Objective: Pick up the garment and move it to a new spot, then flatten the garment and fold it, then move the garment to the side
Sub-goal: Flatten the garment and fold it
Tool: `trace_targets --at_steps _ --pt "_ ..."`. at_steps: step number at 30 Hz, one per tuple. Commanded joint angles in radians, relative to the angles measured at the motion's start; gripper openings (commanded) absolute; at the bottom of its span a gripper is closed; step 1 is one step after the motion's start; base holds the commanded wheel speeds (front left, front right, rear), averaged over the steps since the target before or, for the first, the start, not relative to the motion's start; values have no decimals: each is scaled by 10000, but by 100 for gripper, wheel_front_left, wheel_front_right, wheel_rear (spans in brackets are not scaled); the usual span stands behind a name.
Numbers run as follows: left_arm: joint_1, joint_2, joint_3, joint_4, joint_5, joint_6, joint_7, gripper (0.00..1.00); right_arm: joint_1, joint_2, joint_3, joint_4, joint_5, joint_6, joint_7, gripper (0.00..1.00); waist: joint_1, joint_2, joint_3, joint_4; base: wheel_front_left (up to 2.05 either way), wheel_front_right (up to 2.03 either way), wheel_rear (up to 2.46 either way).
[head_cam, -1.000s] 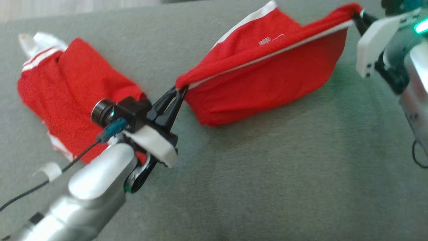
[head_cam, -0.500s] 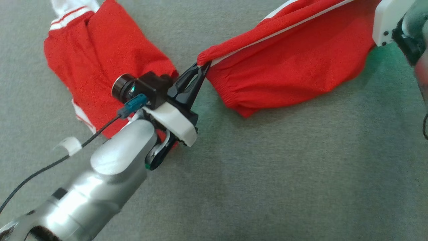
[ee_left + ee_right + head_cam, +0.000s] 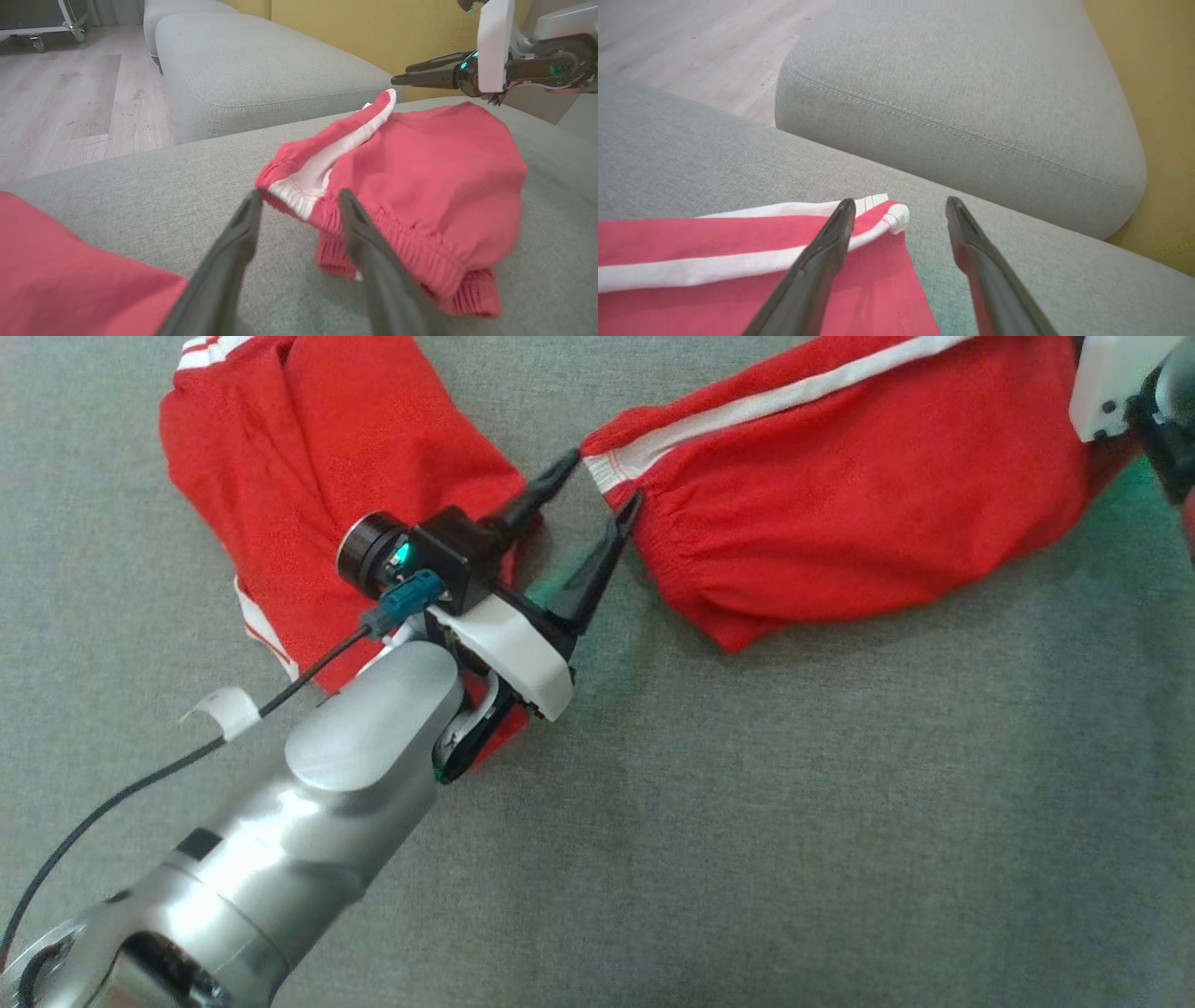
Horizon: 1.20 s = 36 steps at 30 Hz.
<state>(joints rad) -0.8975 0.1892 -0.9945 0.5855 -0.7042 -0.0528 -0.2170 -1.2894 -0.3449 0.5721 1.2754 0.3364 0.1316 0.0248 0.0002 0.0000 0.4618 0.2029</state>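
You have the red cloth garment with a white side stripe (image 3: 840, 504) lying slack on the grey fabric cushion (image 3: 794, 803), between your two arms. Your left fingers (image 3: 597, 569) stand spread apart at its gathered elastic corner, gripping nothing, and your right fingers (image 3: 826, 252) are likewise spread wide over the opposite striped corner. A second crumpled red garment (image 3: 308, 457) lies partly under your left arm.

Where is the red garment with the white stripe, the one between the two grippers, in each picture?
Head view: red garment upper right, reaching the top edge.
Left wrist view: centre right, just beyond the left gripper.
Right wrist view: lower left, by the right gripper.
Shared landmark: its white stripe.
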Motion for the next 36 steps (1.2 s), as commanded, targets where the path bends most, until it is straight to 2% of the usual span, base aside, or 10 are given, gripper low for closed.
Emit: trace_targets --at_steps 1,6,12,17,19,24,31,36 --pt "-380 177 386 -101 14 4 -155 100 -237 138 -49 -158 -68 -9 -307 100 -2 0 -86 -71 0 0 0" --pt "-284 307 771 41 -55 159 -335 100 -130 269 -223 -102 12 -9 -1195 100 -2 0 -528 -376 0 0 0" --pt "313 862 1613 -345 -133 453 -436 100 459 543 -270 -428 506 -9 -2306 100 -2 0 -1334 -912 0 0 0" --pt "1267 1362 2971 -1555 149 970 -444 100 1267 662 -354 -992 969 -9 -2767 100 -2 0 -2058 -1357 0 0 0" --pt "2110 1550 3618 -2339 690 1260 -445 100 1955 717 -406 -1438 1180 -9 -2842 100 -2 0 -2509 -1561 0 0 0" --pt "3617 1588 4490 -3082 1074 1524 -446 100 3288 776 -791 -2709 1220 -9 -2861 100 -2 0 -3181 -1920 0 0 0" --pt "5347 1442 5514 -3643 1383 1703 -447 100 5246 1113 -1835 -4198 774 -9 -2864 100 -2 0 -3828 -2335 0 0 0" --pt "6695 1107 6296 -4113 1829 1745 -447 100 7033 1690 -2875 -5377 64 -9 -2865 100 -2 0 -4135 -2571 0 0 0"
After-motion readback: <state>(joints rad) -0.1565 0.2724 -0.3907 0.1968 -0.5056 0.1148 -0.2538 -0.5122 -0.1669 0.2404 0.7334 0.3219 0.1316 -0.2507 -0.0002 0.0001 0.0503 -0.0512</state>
